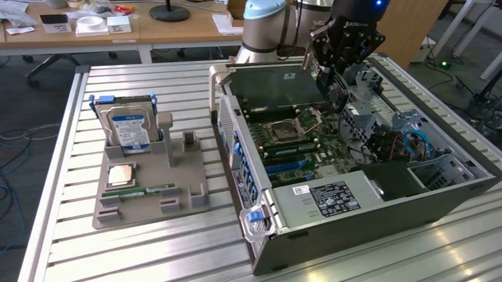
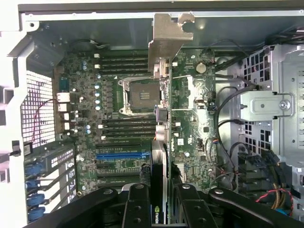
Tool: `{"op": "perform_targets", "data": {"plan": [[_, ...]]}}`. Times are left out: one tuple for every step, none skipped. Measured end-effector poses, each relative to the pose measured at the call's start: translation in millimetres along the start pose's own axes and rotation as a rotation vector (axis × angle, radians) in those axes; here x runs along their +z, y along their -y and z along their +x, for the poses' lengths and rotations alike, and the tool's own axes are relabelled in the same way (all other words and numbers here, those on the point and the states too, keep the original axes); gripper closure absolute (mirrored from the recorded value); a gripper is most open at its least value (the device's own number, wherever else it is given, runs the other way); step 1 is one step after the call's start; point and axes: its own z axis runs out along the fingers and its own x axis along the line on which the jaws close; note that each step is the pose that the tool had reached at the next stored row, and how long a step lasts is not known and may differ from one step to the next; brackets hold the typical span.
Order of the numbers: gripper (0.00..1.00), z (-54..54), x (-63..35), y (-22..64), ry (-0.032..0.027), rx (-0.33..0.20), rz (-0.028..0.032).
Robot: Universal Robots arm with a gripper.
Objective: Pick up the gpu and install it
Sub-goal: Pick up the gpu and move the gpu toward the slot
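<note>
The tool (image 1: 335, 97) (image 2: 163, 191) hung over the open computer case (image 1: 353, 229) (image 2: 95, 28), its two dark fingers (image 2: 137, 204) closed narrowly on the gpu (image 1: 274, 88) (image 2: 161, 118). The card was held clear above the case's interior, not seated in any slot. In the wrist view it appeared edge-on, running from between the fingers out over the motherboard (image 1: 302, 144) (image 2: 118, 123) inside the case, with its silvery end bracket (image 2: 166, 38) at the far end, towards the case's rear wall. In the exterior view the card showed nearly edge-on above the case's back corner, over the empty processor socket (image 1: 294, 126) (image 2: 142, 95). A blue expansion slot (image 1: 286, 166) (image 2: 121, 155) lay bare on the board inside the case, to one side of the card's line.

The case lay on its side on the slatted desk (image 1: 157, 247). Beside the case, on the exterior view's left, sat a grey holder tray (image 1: 149, 208). It carried an upright hard drive (image 1: 129, 129) with a blue-white label, a flat processor chip (image 1: 119, 175) and a narrow green memory stick (image 1: 140, 191).
</note>
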Motion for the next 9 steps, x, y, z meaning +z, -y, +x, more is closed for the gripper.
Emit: {"op": "perform_targets", "data": {"plan": [[0.74,-2.9,0.1,-0.1,0.0001,0.000,0.0000],[0.74,-6.0,0.2,-0.3,0.0001,0.000,0.0000],[0.74,-9.3,0.2,-0.5,0.0000,0.000,0.0000],[0.74,-12.2,0.3,-0.6,0.0001,0.000,-0.0001],[0.74,-15.0,0.4,-0.8,0.0001,0.000,-0.0001],[0.74,-17.8,0.4,-0.9,0.0000,0.000,0.0000],[0.74,-20.6,0.5,-1.1,0.0001,0.000,0.0000],[0.74,-23.5,0.6,-1.2,0.0001,0.000,0.0000],[0.74,-25.7,0.6,-1.4,0.0000,0.000,0.0000]]}}
